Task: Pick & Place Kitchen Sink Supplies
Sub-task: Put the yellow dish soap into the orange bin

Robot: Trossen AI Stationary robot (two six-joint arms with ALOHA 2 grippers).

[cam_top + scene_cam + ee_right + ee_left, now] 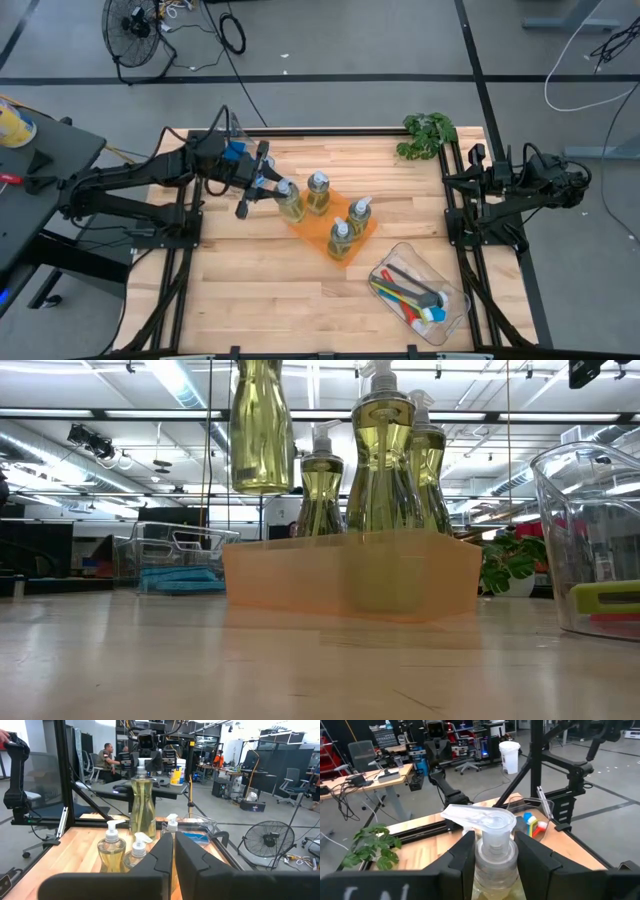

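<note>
Left gripper holds one soap bottle by the neck just under the pump, jaws clamped either side of it. In the low view that bottle hangs clear above the bench, over the orange tray, at its left end in that view. Three more pump bottles stand upright in the tray: one at the far end, two at the near end, close together.

Right gripper waits at the right edge of the bench, jaws closed, empty.

Clear bin at the near right corner holds the long-handled brushes, red, yellow-green, grey and blue, lying mixed. Second clear bin at the far left, behind the left arm, with blue sponges inside. Leafy plant at the far right corner, well apart from the tray.
</note>
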